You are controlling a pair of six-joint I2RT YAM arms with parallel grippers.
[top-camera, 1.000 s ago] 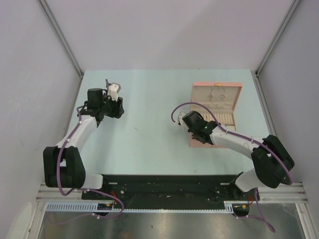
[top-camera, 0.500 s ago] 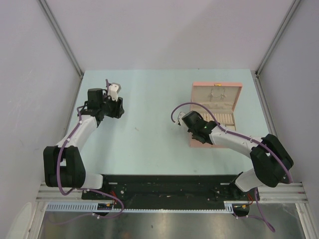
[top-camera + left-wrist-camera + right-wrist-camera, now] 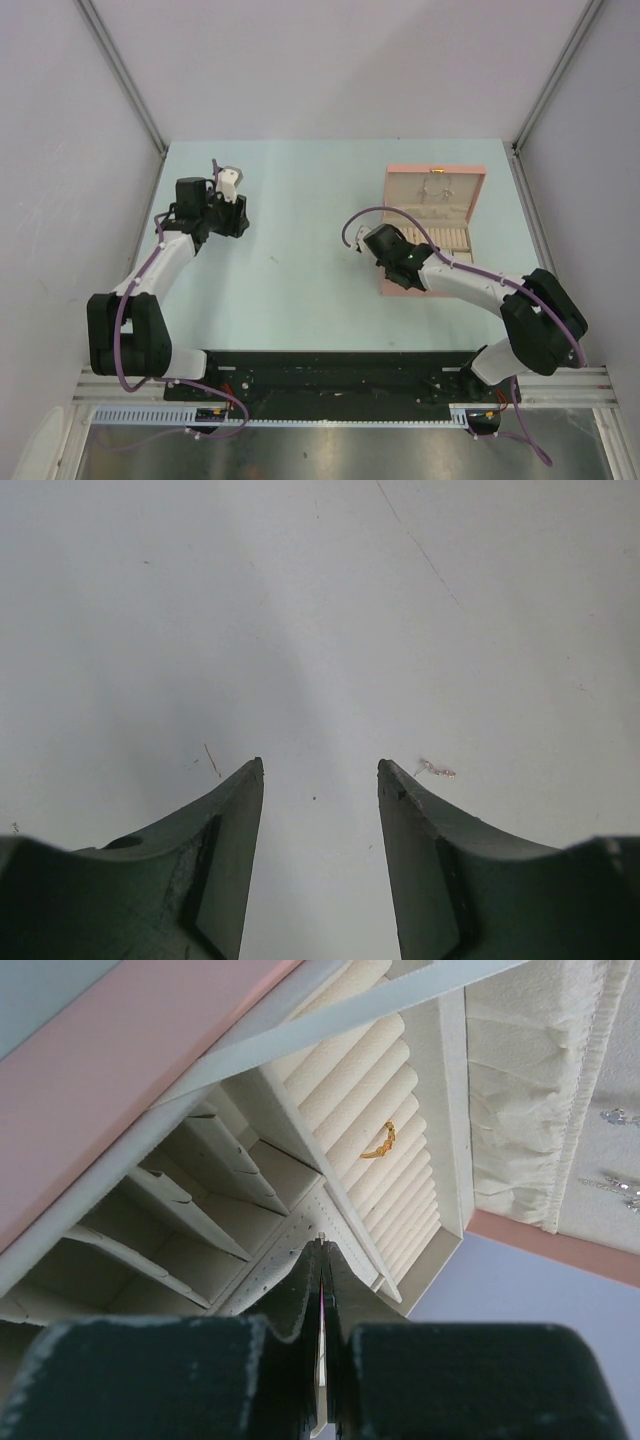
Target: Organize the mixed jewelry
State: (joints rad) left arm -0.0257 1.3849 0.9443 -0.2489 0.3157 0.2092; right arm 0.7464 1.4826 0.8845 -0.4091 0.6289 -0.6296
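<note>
In the left wrist view the left gripper (image 3: 320, 770) hangs over the pale table (image 3: 300, 600) with its jaws spread wide and nothing between them. A small twisted metallic piece (image 3: 436, 770) lies on the surface just beside the tip of the finger at the right of the frame. In the top view the pink box (image 3: 435, 168) sits lid-up at the upper right of the table, and the right arm reaches over its near left corner. In the right wrist view the right gripper (image 3: 320, 1260) is pressed together on a thin pale piece (image 3: 320, 1242), its tip just above a perforated panel (image 3: 285, 1260) inside the box. A gold piece (image 3: 378, 1141) rests on the ring rolls (image 3: 345, 1090) at upper centre, and two silvery bits (image 3: 618, 1117) show on the lid lining at the far right edge.
</note>
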